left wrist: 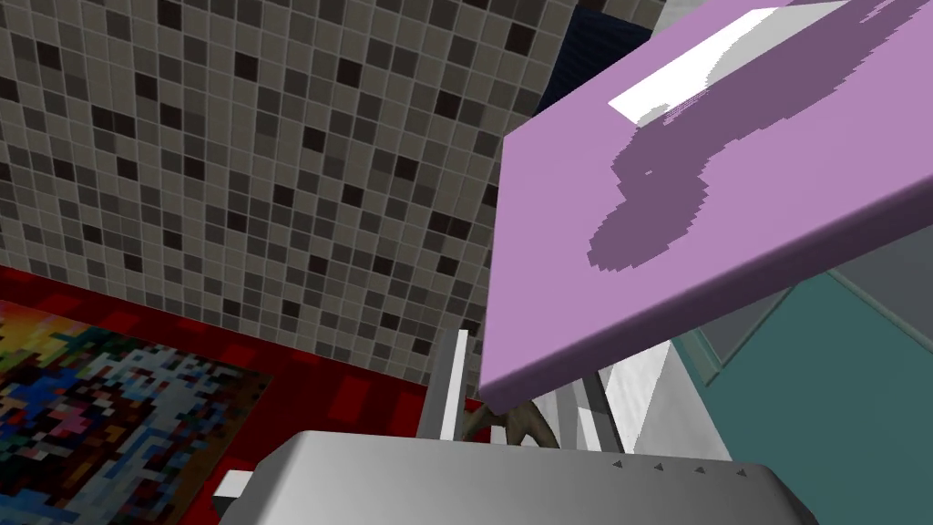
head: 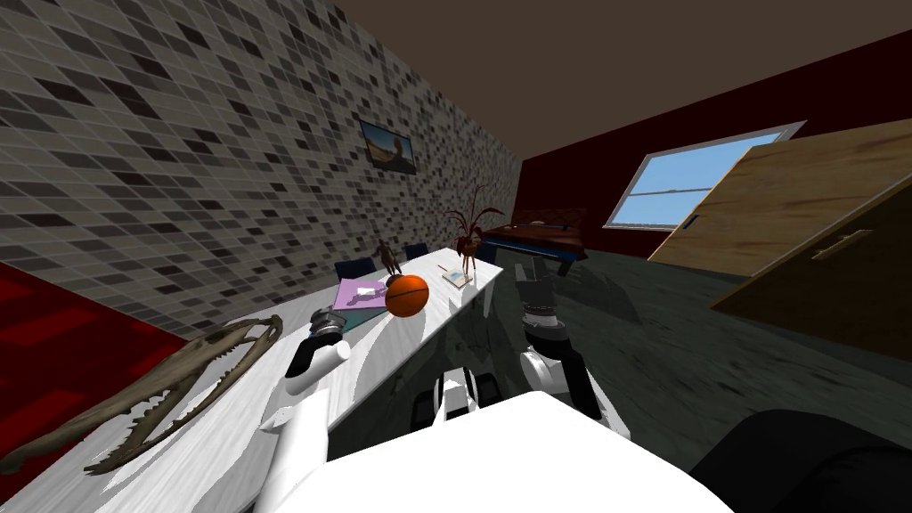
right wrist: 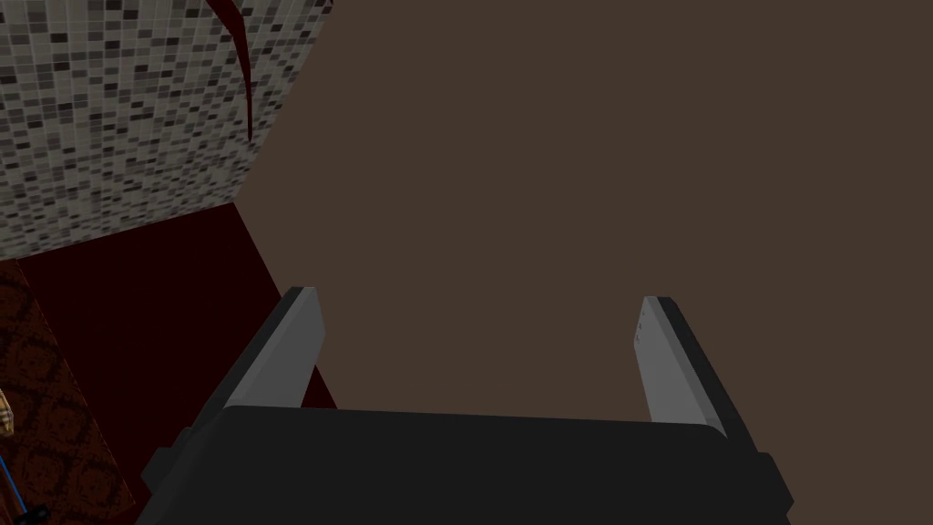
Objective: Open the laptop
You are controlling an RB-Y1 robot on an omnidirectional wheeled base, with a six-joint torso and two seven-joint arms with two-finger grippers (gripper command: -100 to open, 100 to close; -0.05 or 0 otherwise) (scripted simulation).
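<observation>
Laptop (head: pixel 359 292) on white table (head: pixel 392 352), just beside orange ball (head: pixel 407 295). Left gripper (left wrist: pixel 524 369) pinching corner of purple lid (left wrist: pixel 692 228), fingers narrowed onto its edge. Lid looks part-raised, gap showing over teal base (left wrist: pixel 820 365): opening begun, not finished, more lift needed. Right gripper (right wrist: pixel 480 301) spread, holding nothing, raised beside table

A basketball (head: pixel 407 296) sits just beside the laptop (head: pixel 359 292) at its 3 o'clock, a figurine (head: pixel 388 256) at 1 o'clock; bare table (head: pixel 392 352) lies open at 5 o'clock.
</observation>
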